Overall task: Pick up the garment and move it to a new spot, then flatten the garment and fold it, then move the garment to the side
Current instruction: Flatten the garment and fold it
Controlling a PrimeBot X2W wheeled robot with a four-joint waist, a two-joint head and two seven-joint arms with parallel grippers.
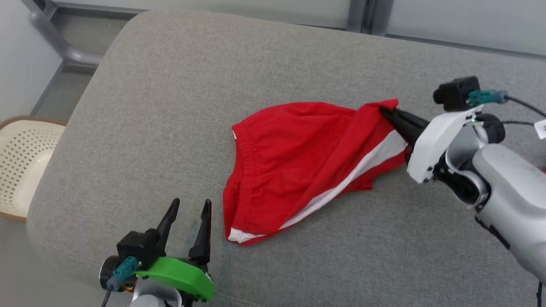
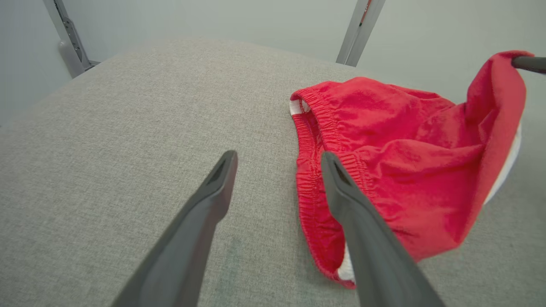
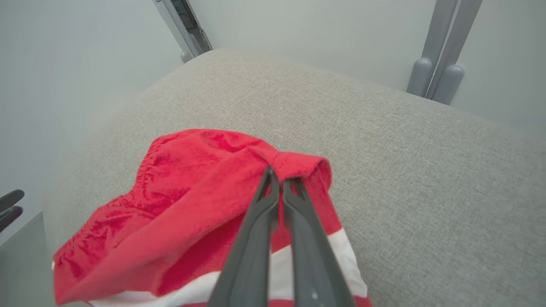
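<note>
garment [image 1: 298, 166]: mid-frame on grey cushion [image 1: 170, 106], long axis lower-left to upper-right | right fingers [image 1: 390, 114]: clenched on its upper-right hem | left fingers [image 1: 205, 217]: spread, empty, just beside its lower-left end

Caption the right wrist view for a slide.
Right gripper pinches a raised hem of the red shorts above the grey cushion.

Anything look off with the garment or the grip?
Nothing damaged. The red shorts with a white side stripe lie bunched on the grey fabric cushion, one hem corner held up in the shut right gripper; the open left gripper hovers beside them.
</note>
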